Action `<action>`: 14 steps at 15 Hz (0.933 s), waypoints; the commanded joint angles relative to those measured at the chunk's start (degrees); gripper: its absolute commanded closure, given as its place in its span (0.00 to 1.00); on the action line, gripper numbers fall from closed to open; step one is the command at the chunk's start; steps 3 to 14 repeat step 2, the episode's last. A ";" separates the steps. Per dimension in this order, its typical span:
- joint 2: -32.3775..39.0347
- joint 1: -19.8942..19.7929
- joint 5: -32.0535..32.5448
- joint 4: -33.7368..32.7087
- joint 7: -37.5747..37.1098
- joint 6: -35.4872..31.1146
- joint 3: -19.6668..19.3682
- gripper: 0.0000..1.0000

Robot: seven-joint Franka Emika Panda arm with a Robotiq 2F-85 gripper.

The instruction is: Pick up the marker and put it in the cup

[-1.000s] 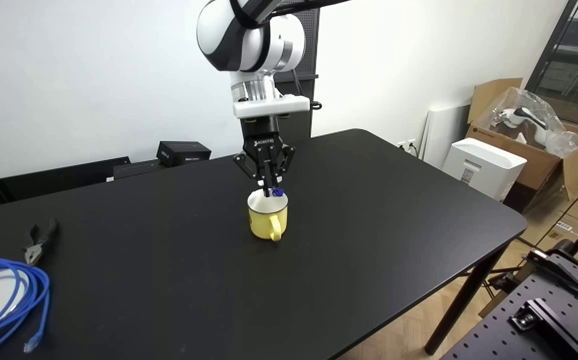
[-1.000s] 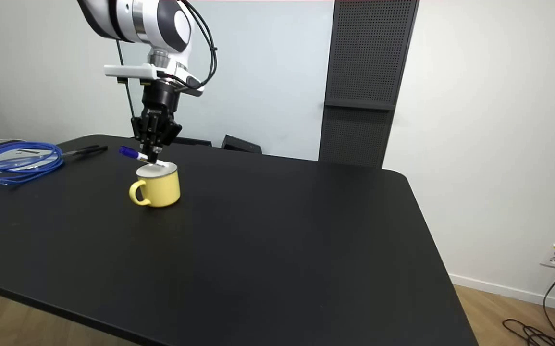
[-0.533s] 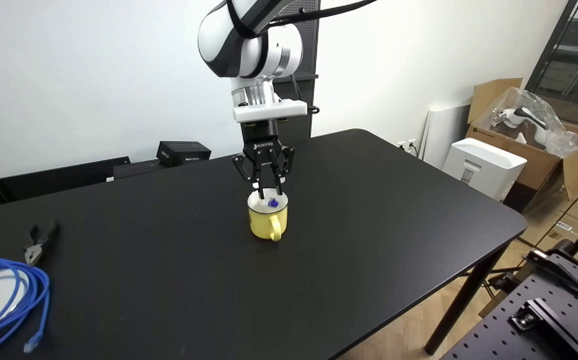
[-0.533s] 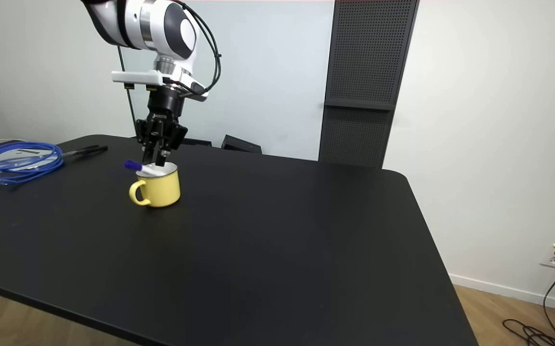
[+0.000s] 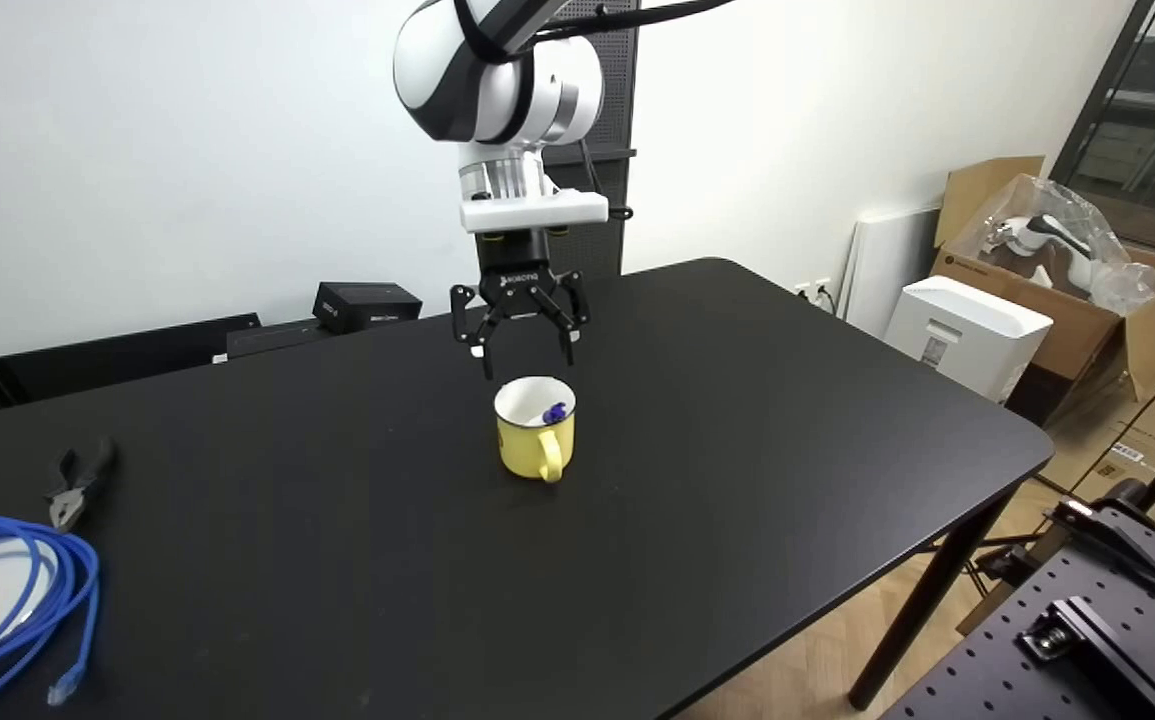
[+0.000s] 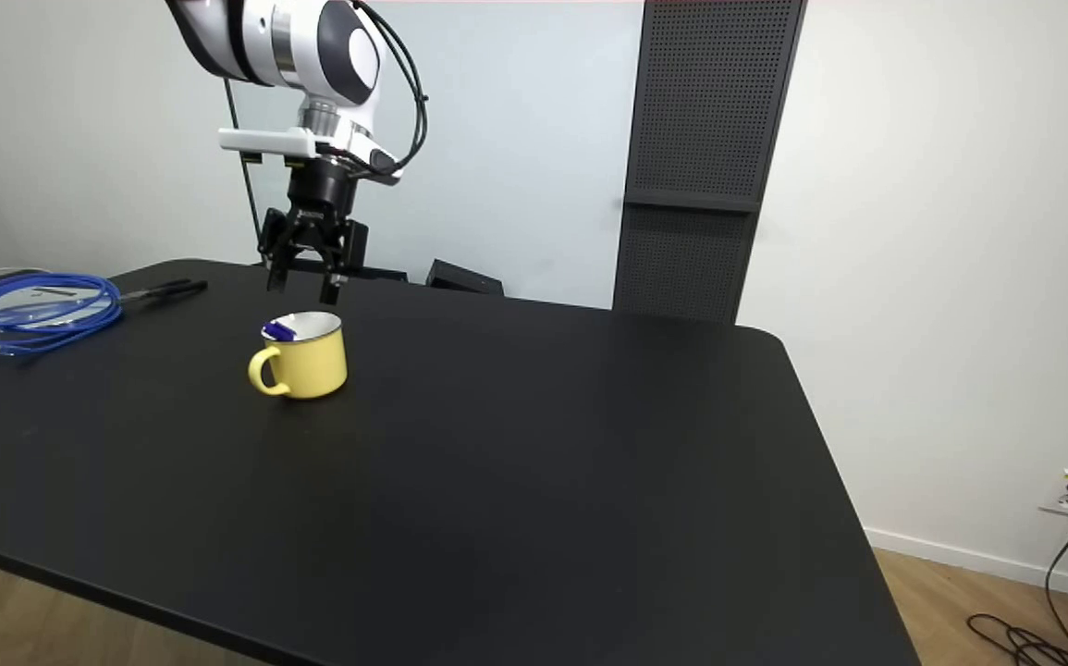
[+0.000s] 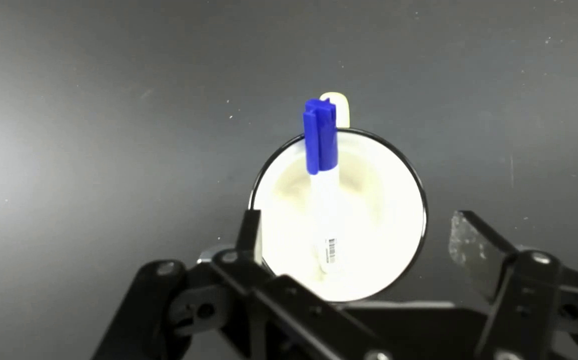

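Lifted and spread wider since half a second ago, my claw hangs clear of the cup, its scuffed pads far apart. Round, yellow and dark-rimmed, the cup holds the slim marker, sunk lower and slanting, blue cap at the handle-side rim. Glare washes out the white barrel; an exterior view crops the coiled blue cable.

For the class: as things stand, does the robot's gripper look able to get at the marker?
Probably yes, after lowering. The gripper hangs open above the mug, with nothing visible between them, and the marker leans inside with its blue cap uppermost, offering an end to grasp.
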State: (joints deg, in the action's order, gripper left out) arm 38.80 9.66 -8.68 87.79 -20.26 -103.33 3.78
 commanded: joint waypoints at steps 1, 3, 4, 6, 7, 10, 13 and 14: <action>-2.06 0.71 0.64 0.86 0.12 -2.88 -0.52 0.00; -2.53 1.03 1.18 1.30 -0.25 -3.75 -0.68 0.00; -2.53 1.03 1.18 1.30 -0.25 -3.75 -0.68 0.00; -2.53 1.03 1.18 1.30 -0.25 -3.75 -0.68 0.00; -2.53 1.03 1.18 1.30 -0.25 -3.75 -0.68 0.00; -2.53 1.03 1.18 1.30 -0.25 -3.75 -0.68 0.00; -2.53 1.03 1.18 1.30 -0.25 -3.75 -0.68 0.00; -2.53 1.03 1.18 1.30 -0.25 -3.75 -0.68 0.00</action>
